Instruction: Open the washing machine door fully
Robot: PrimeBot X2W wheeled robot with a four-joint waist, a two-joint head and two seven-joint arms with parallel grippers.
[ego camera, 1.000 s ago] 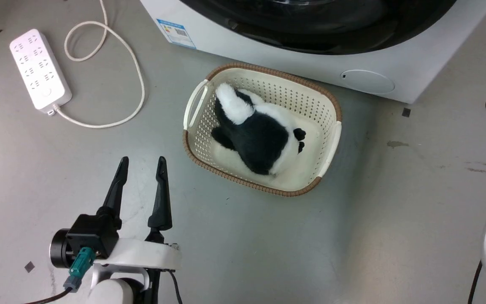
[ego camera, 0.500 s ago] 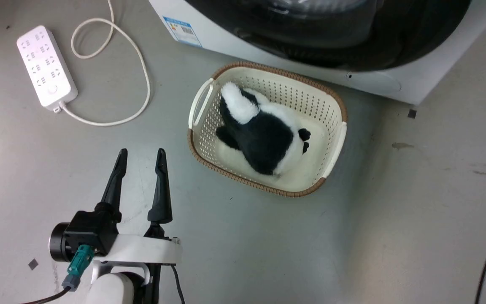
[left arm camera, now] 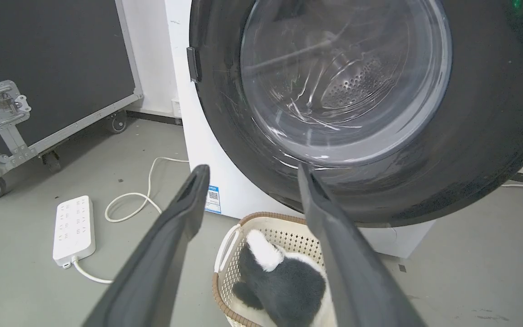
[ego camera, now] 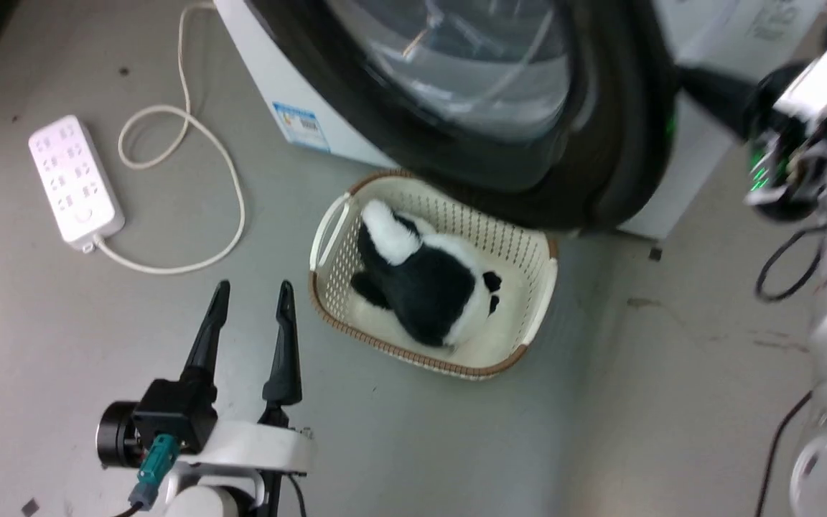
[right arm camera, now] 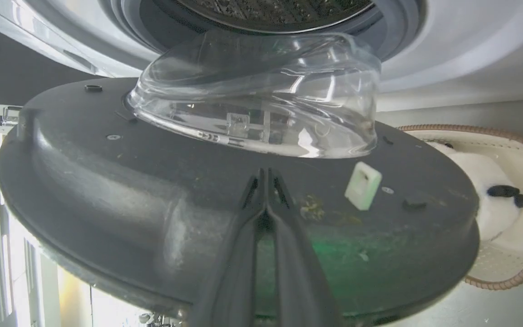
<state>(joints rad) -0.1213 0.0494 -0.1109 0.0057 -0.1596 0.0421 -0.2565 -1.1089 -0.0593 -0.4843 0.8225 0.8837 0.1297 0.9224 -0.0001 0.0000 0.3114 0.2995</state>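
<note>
The washing machine door (left arm camera: 343, 91) is glossy black plastic around clear, smooth glass.

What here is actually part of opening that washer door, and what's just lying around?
Part of the job:
washing machine door, standing partly open
right gripper, shut, tips at the door's inner face

Just lying about:
left gripper, open above the floor
laundry basket holding a plush toy
power strip and its cable
wheeled case
</note>
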